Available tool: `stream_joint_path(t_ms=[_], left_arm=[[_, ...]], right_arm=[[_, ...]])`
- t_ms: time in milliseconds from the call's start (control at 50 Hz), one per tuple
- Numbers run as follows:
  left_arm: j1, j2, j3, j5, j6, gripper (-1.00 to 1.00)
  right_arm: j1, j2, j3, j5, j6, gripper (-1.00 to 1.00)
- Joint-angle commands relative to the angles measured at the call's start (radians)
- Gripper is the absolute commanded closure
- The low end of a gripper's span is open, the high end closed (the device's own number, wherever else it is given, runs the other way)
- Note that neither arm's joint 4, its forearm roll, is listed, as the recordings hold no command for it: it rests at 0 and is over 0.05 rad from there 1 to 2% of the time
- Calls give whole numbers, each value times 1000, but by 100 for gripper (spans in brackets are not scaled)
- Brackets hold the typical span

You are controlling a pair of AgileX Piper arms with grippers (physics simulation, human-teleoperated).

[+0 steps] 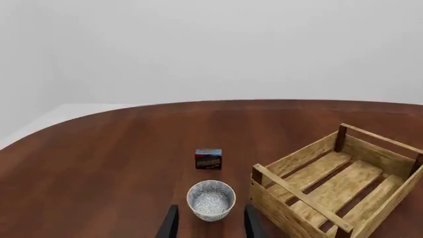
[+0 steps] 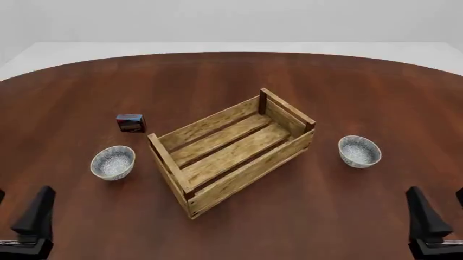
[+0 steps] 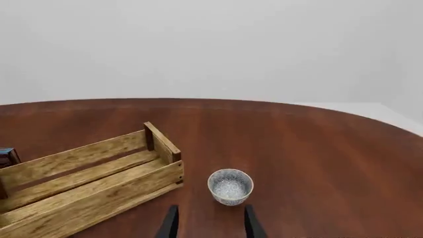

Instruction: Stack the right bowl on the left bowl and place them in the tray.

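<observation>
The tray (image 2: 231, 153) sits askew at the middle of the brown worktop (image 2: 231, 76). The left bowl (image 2: 113, 162) stands at its 9 o'clock, the right bowl (image 2: 359, 151) at its 3 o'clock, both upright and apart from it. A small dark box (image 2: 131, 123) lies at 12 o'clock from the left bowl. The left end effector (image 1: 210, 225) and right end effector (image 3: 210, 223) are both spread wide and hold nothing.

left gripper (image 2: 18, 216): I see matte black, tapered wedge-shaped fingers (image 1: 171, 224), no markings | right gripper (image 2: 443, 216): same black, slim pointed fingers (image 3: 170, 224) on a blocky dark base | cables, screws: I can't make any out | arms: out of my views
</observation>
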Motion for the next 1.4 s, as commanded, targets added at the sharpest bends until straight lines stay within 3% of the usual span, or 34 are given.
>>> stream_joint_path(t_ms=[20,360,460,740,800,1080,1240,1320,1360,1400], left_arm=[[-10,7,8,-10,-7,-100],[0,13,-1,-7,4,-100],[-6,14,4,-13,9,-100],[-20,1,2,0,0,-100],[-22,0,0,2,1,-100],[-25,0,4,6,-7,-100],[-25,11,3,6,-11,-100],[-30,12,2,11,-21,-100],[-30,18,4,9,-10,-100],[-32,2,-3,19,-19,-100]], right_arm=[[-1,64,-5,-37,13,-100],[43,329,-135,-103,7,-100],[-1,420,-194,-92,-9,-100],[-56,591,-443,90,-71,-100],[-36,614,-493,134,-78,-100],[-87,858,-650,220,-141,-100],[-62,947,-719,283,-122,-100],[-81,993,-757,304,-148,-100],[-61,1023,-771,324,-122,-100],[-88,1066,-773,310,-161,-100]])
